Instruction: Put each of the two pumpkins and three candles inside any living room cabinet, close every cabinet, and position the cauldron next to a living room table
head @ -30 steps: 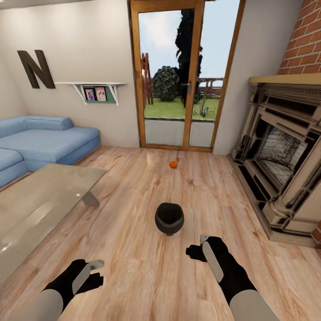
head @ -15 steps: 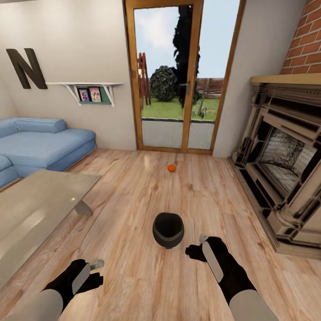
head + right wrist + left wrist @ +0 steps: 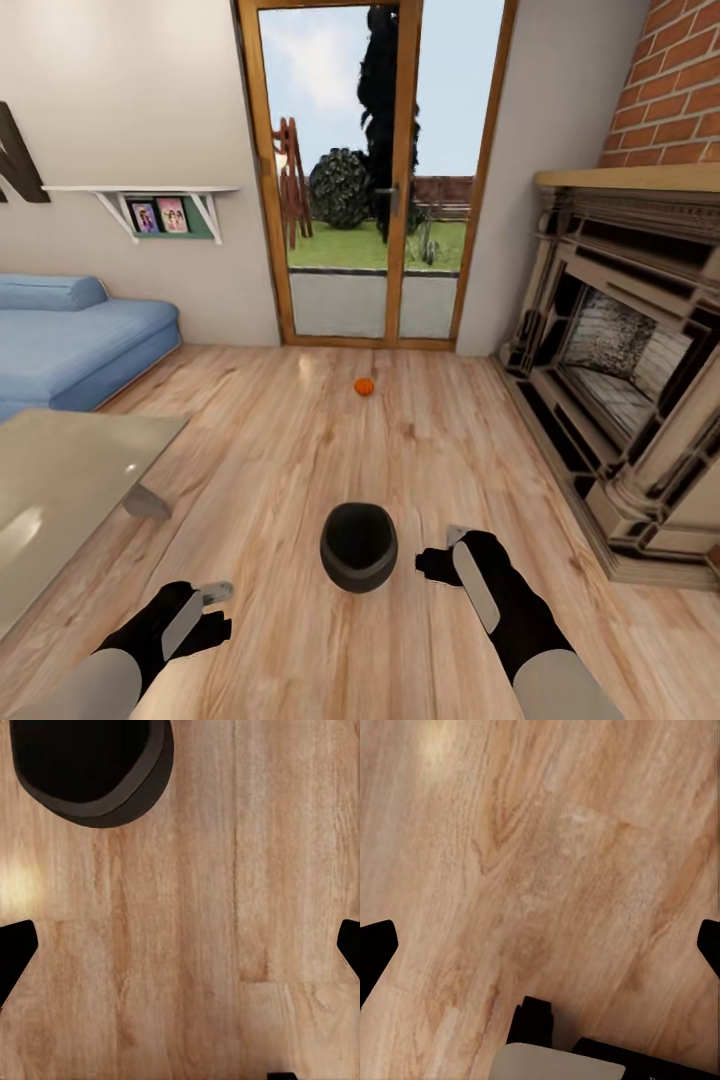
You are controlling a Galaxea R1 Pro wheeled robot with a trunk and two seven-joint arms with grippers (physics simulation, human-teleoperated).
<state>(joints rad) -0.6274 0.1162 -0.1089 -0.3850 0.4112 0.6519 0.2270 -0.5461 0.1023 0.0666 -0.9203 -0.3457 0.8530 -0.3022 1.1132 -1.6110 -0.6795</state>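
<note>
Wood floor (image 3: pixel 280 450) runs across the living room. Fireplace (image 3: pixel 620 360) along the right wall, brick (image 3: pixel 670 90) above it. Glass door (image 3: pixel 370 180) in the far wall, garden outside. Blue sofa (image 3: pixel 70 335) far left, wall shelf (image 3: pixel 150 205) with photos above it. Glass-topped coffee table (image 3: pixel 60 490) at near left, well apart from the pot.

Cauldron (image 3: pixel 358 546) stands upright on the floor, centre, mouth up, nothing seen inside. It sits between the two arms, closer to the right one, not touching either. In the right wrist view the cauldron (image 3: pixel 94 769) lies ahead of the fingers with bare planks between.

Pumpkin (image 3: pixel 364 386), small and orange, sits on the floor farther off, between the cauldron and the door, well apart from both.

Left end effector (image 3: pixel 210 612) hangs low over bare floor at near left, fingers spread wide with nothing between them; the left wrist view shows the two dark fingertips (image 3: pixel 376 949) at opposite edges and only planks in the gap. Right end effector (image 3: pixel 445 552) hovers just beside the cauldron's right side, fingers also parted wide and empty; fingertips (image 3: pixel 15 945) at the edges of the right wrist view, floor (image 3: pixel 195 945) between.
</note>
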